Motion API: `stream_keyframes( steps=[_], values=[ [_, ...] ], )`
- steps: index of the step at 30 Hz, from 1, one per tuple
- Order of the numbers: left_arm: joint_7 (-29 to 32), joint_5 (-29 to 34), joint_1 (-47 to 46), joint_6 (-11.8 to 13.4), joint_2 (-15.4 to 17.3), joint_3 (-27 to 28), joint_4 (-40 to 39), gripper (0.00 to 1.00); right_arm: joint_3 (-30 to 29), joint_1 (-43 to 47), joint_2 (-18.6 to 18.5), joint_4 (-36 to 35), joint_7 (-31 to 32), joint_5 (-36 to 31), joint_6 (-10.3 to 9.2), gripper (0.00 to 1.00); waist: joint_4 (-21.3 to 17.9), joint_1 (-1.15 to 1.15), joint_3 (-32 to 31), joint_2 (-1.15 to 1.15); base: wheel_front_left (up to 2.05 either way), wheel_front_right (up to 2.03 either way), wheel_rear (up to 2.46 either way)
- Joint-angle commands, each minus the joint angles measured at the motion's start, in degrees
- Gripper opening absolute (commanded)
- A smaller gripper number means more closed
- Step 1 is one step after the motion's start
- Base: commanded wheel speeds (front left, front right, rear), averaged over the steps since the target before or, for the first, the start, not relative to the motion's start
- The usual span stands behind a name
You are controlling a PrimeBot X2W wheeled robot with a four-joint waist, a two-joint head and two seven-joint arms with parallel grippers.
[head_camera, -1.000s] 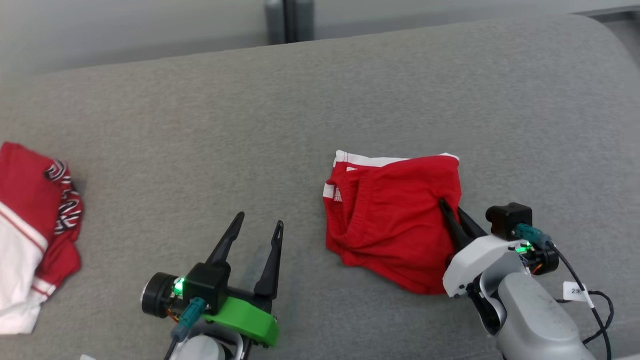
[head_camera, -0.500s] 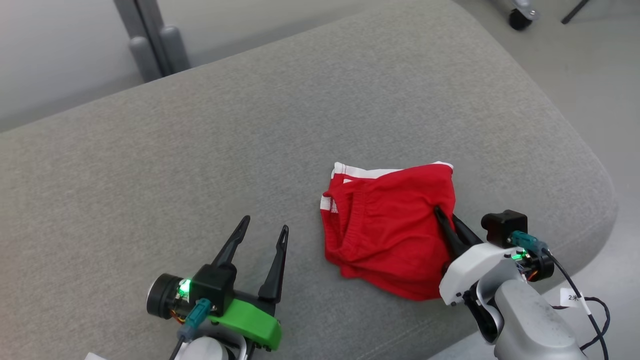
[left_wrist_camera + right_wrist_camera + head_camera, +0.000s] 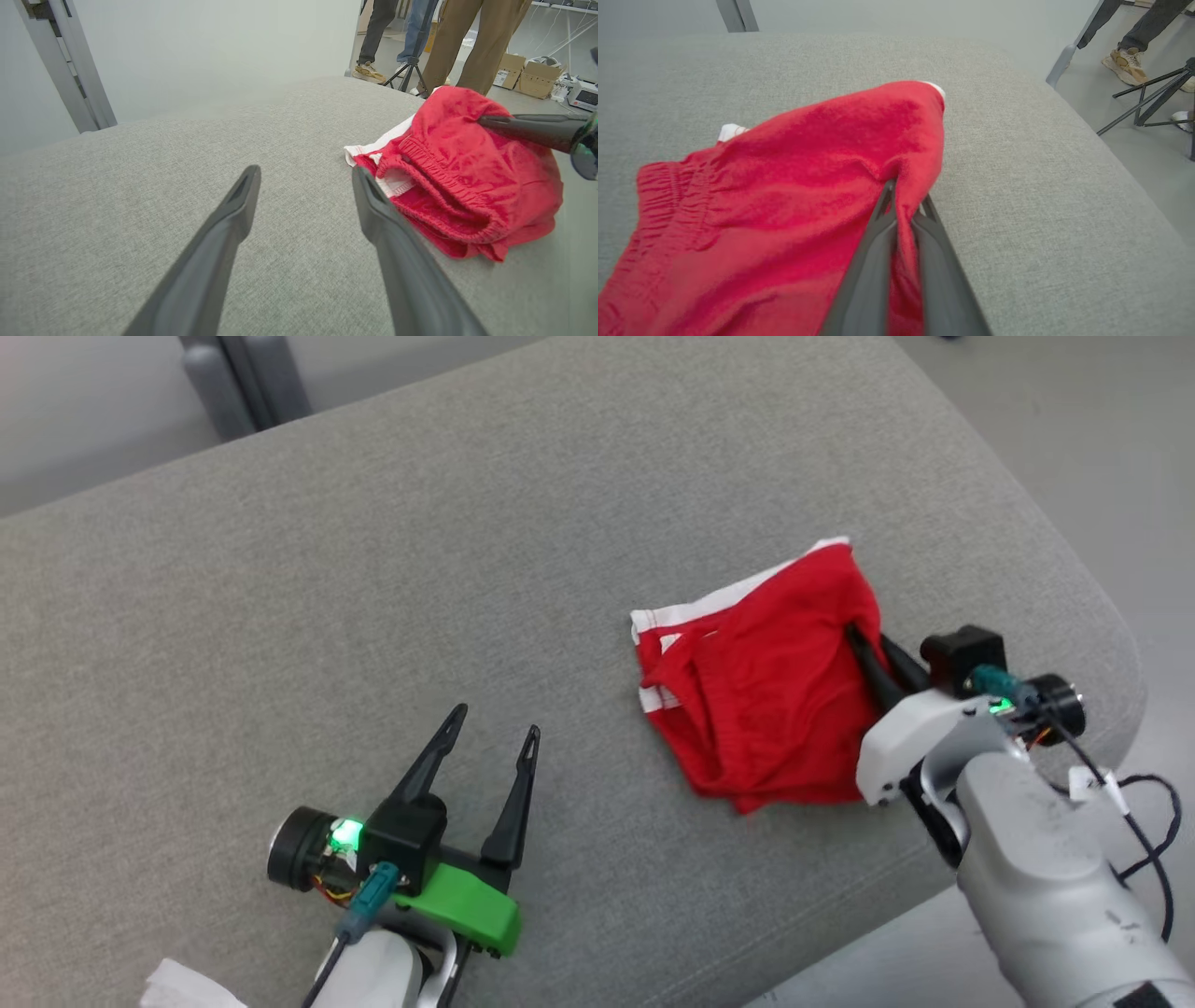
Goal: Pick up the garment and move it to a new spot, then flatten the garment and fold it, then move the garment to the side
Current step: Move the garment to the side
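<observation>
The garment (image 3: 766,681) is a folded pair of red shorts with white trim and an elastic waistband, lying on the grey cushioned surface (image 3: 467,569) toward its right end. My right gripper (image 3: 861,639) is shut on the garment's right edge, with red cloth pinched between its fingers (image 3: 878,233). In the right wrist view the garment (image 3: 784,186) drapes left of the gripper (image 3: 906,196). My left gripper (image 3: 493,733) stands open above bare cushion, well left of the shorts. In the left wrist view the garment (image 3: 462,186) lies right of its open fingers (image 3: 233,219).
The cushion's rounded right corner (image 3: 1111,644) drops to the floor just right of the garment. People's legs (image 3: 467,42), a tripod (image 3: 1148,102) and cardboard boxes (image 3: 523,74) stand on the floor beyond. A grey post (image 3: 233,383) rises behind. A scrap of white cloth (image 3: 187,985) shows at the bottom edge.
The head view has swung right, so the other red and white clothes at the left have left the picture. The right gripper has carried the garment's edge toward the cushion's right corner. The left gripper stays open.
</observation>
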Motion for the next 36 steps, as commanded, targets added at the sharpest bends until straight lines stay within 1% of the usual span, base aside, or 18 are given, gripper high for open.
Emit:
stream_keyframes(
  steps=[1, 5, 9, 13, 17, 20, 21, 22, 23, 25, 28, 29, 30, 32, 36],
  values=[
    [0.0, 0.5, -1.5, -0.2, 0.9, 0.4, -0.3, 1.0, -0.6, -2.7, -1.1, 0.9, -0.1, -1.1, -0.09, 0.0, 4.4, 0.0, 4.7, 0.0, 0.0, 0.0, 0.0],
    [0.0, 0.8, -3.9, -0.2, 2.0, -0.4, -1.1, 1.0, -3.3, -9.8, -4.7, 4.6, -0.1, -4.5, -0.09, 0.0, 7.5, 0.0, 9.2, 0.0, 0.0, 0.0, 0.0],
    [0.0, 0.6, -6.7, -0.2, 3.4, -1.8, -2.0, 1.0, -7.7, -16.4, -8.8, 9.0, 0.2, -8.9, -0.09, 0.0, 10.4, 0.0, 13.4, 0.0, 0.0, 0.0, 0.0],
    [0.0, 0.4, -9.4, -0.2, 4.2, -2.5, -2.9, 1.0, -14.2, -21.5, -14.3, 12.1, 1.0, -14.2, -0.09, 0.0, 12.8, 0.0, 16.8, 0.0, 0.0, 0.0, 0.0],
    [0.0, 0.2, -11.2, -0.2, 4.5, -2.3, -3.6, 1.0, -21.2, -24.2, -17.7, 12.8, 2.3, -19.3, -0.09, 0.0, 14.2, 0.0, 18.9, 0.0, 0.0, 0.0, 0.0],
    [0.0, 0.1, -12.0, -0.2, 4.7, -2.2, -3.7, 1.0, -26.2, -24.9, -19.4, 12.0, 2.9, -23.0, -0.09, 0.0, 14.7, 0.0, 19.8, 0.0, 0.0, 0.0, 0.0],
    [0.0, 0.1, -12.1, -0.2, 4.7, -2.1, -3.7, 1.0, -28.5, -25.1, -19.5, 11.5, 2.9, -24.3, -0.09, 0.05, 14.9, 0.0, 20.0, 0.0, 0.0, 0.0, 0.0],
    [0.0, 0.1, -12.2, -0.2, 4.7, -2.1, -3.7, 1.0, -30.1, -25.3, -19.5, 11.1, 2.8, -25.4, -0.09, 0.66, 15.0, 0.0, 20.0, 0.0, 0.0, 0.0, 0.0],
    [0.0, 0.0, -12.3, -0.2, 4.7, -2.0, -3.6, 1.0, -31.8, -25.3, -19.3, 10.6, 2.8, -26.6, -0.09, 1.0, 15.1, 0.0, 20.0, 0.0, 0.0, 0.0, 0.0],
    [0.0, -0.1, -12.2, -0.1, 4.5, -1.6, -3.3, 1.0, -35.2, -25.2, -18.5, 9.4, 2.3, -28.9, -0.09, 1.0, 15.2, 0.0, 19.4, 0.0, 0.0, 0.0, 0.0],
    [0.0, -0.3, -11.4, -0.1, 4.2, -1.1, -2.9, 1.0, -38.7, -24.8, -17.1, 7.4, 1.1, -31.2, -0.09, 1.0, 15.4, 0.0, 17.9, 0.0, 0.0, 0.0, 0.0],
    [0.0, -0.4, -11.0, -0.1, 3.9, -0.9, -3.0, 1.0, -39.3, -24.6, -16.4, 6.7, 0.7, -32.1, -0.09, 1.0, 15.4, 0.0, 17.2, 0.0, 0.0, 0.0, 0.0],
    [0.0, -0.2, -10.1, -0.1, 3.4, -0.4, -2.9, 1.0, -40.2, -25.0, -14.1, 5.0, 0.2, -31.8, -0.09, 1.0, 15.6, 0.0, 15.7, 0.0, 0.0, 0.0, 0.0],
    [0.0, -0.2, -9.6, -0.1, 3.0, 0.4, -2.9, 1.0, -39.1, -25.0, -12.1, 3.4, 0.0, -31.6, -0.09, 1.0, 15.7, 0.0, 14.4, 0.0, 0.0, 0.0, 0.0],
    [0.0, 0.2, -8.3, -0.1, 2.2, 2.8, -2.4, 1.0, -33.6, -22.0, -7.1, -4.5, -0.1, -27.1, -0.09, 1.0, 15.9, 0.0, 11.0, 0.0, 0.0, 0.0, 0.0]
  ],
)
